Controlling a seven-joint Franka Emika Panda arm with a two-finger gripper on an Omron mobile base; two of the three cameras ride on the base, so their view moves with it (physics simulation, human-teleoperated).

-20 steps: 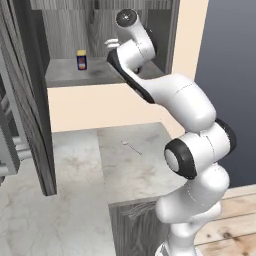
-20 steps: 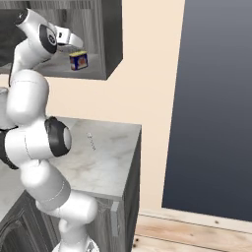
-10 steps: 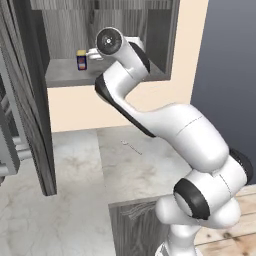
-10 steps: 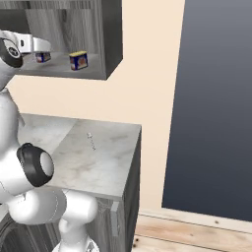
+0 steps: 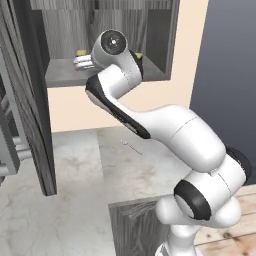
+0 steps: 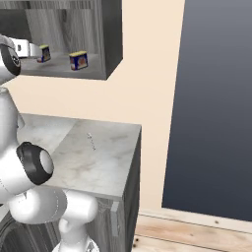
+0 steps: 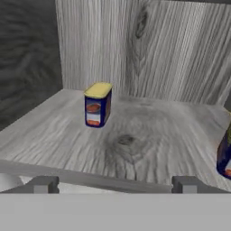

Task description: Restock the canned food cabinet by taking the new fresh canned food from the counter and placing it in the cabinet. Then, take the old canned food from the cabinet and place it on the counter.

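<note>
The cabinet (image 5: 165, 45) stands open, and two blue cans with yellow lids rest on its pale shelf floor (image 7: 135, 135). One can (image 7: 97, 104) stands upright ahead and to the left of my gripper (image 7: 115, 185); it also shows as the left can (image 6: 45, 52). The other can (image 6: 78, 60) is cut off at the hand view's right edge (image 7: 224, 155). My gripper (image 6: 35, 50) hovers at the shelf's front edge, open with nothing between its fingertips (image 7: 40, 184). From the left side, the gripper (image 5: 79, 61) sits in front of the nearer can (image 5: 80, 52). The counter (image 5: 125, 170) lies below.
The cabinet's tall dark door (image 5: 30, 100) hangs open on the left, reaching down over the counter. A small thin metal object (image 5: 131, 146) lies on the counter (image 6: 98, 157). A dark doorway (image 6: 216, 98) is to the right.
The arm has swung left along the cabinet front. The hand now faces the shelf at its left part, beside the left can. Both cans stay put.
</note>
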